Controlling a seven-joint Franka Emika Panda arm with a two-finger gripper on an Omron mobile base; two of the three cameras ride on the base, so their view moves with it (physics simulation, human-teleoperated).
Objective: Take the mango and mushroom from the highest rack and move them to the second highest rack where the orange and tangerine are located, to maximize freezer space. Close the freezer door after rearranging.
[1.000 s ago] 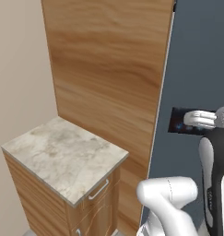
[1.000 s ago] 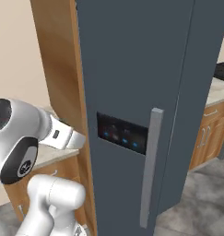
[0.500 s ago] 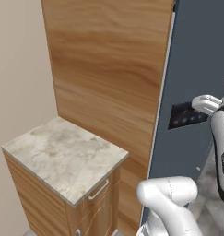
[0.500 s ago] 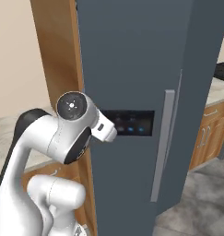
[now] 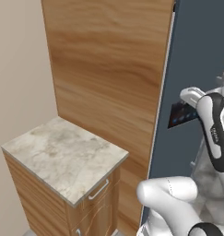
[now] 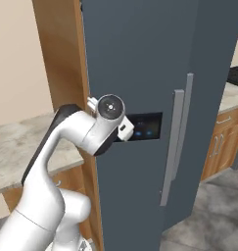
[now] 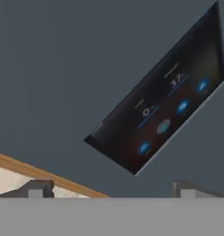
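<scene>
wide-open claw [image 7: 109, 189] facing freezer door [image 7: 76, 69] panel [image 7: 162, 110]

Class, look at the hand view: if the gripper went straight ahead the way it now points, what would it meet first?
Most likely the dark grey freezer door, close beside its black control panel. The open gripper faces that partly open door squarely, though the gap is hard to judge.

Both base views look forward from behind the arm, left and right, sharing the partly open freezer door [image 6: 140, 73] and its control panel [image 6: 145, 132], which the hand view faces close up, rolled.
</scene>
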